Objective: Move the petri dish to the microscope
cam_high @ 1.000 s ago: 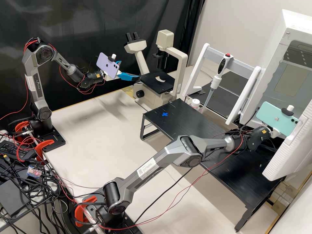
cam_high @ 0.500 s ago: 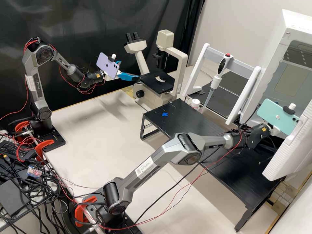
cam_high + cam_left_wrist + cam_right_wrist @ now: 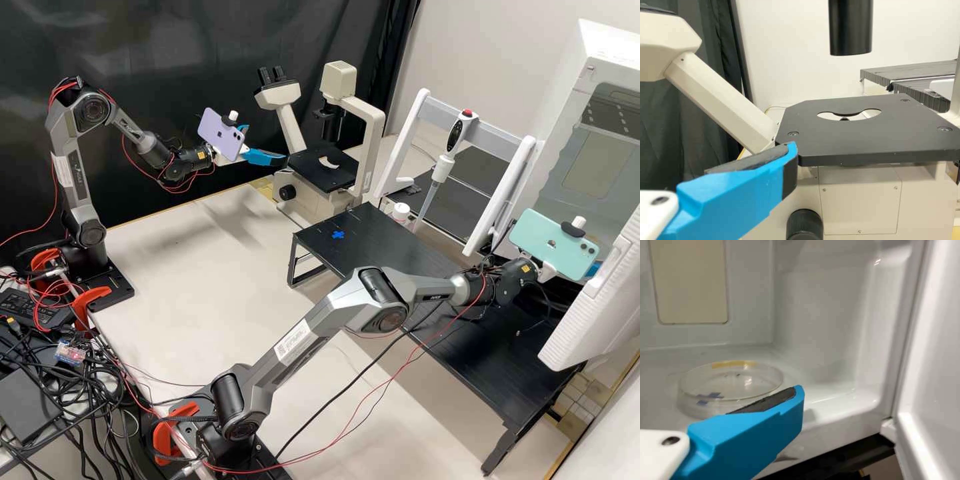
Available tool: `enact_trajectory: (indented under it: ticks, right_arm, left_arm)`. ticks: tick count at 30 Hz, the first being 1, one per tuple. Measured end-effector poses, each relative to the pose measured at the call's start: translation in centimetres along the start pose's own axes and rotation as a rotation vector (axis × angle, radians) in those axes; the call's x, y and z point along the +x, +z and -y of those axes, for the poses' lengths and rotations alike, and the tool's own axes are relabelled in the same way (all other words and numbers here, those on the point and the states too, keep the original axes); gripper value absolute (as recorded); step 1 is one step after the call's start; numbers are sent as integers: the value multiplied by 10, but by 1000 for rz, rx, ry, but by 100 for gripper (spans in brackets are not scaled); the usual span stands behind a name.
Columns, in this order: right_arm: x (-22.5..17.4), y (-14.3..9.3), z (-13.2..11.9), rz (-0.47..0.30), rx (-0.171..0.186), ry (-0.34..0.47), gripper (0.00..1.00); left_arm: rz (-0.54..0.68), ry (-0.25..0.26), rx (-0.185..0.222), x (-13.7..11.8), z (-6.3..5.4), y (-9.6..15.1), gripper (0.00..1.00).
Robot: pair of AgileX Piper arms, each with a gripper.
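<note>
1. Right arm (image 3: 293, 343): smooth grey housings in the foreground, angled across the black table (image 3: 380, 247), with a glossy mint-green phone (image 3: 553, 243) mounted near its end.
2. Right gripper (image 3: 592, 269): located at the cabinet opening, its fingers parted. In the right wrist view, a blue finger with flat facets bears a dark, matt pad (image 3: 767, 402), its face bare.
3. Petri dish (image 3: 730, 385): located inside the cabinet on its white floor, near the right gripper; contact cannot be determined. It is round, shallow and transparent, with a thin glossy rim, a yellow strip (image 3: 733, 363) along one arc and blue marks (image 3: 710, 396) at another. Whether these marks lie on or beneath the dish cannot be told.
4. Cabinet (image 3: 613, 47): a white shell with smooth inner walls, rounded corners and an open, ribbed door (image 3: 593, 313).
5. Pipette (image 3: 455, 137): slender, upright and red-capped, beside the black table.
6. Left gripper (image 3: 267, 143): positioned beside the microscope, its blue fingers spread apart, the dark pad bare.
7. Microscope (image 3: 337, 80): cream housing, twin black eyepieces and a flat matt-black stage (image 3: 865, 142) pierced by a curved opening.
8. Curtain (image 3: 173, 40): black, softly folded fabric forming the backdrop.
</note>
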Motion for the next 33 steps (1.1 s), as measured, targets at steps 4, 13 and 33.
enact_trajectory:
  ticks: [4, 13, 33]
  right_arm:
    - [2, 2, 3, 1, 1, -4, 100]
    - [4, 3, 4, -3, 0, 0, 0]
    - [8, 5, 4, -3, 4, 9, 0]
  left_arm:
    - [0, 0, 0, 0, 0, 0, 100]
    - [0, 0, 0, 0, 0, 0, 100]
    - [0, 0, 0, 0, 0, 0, 100]
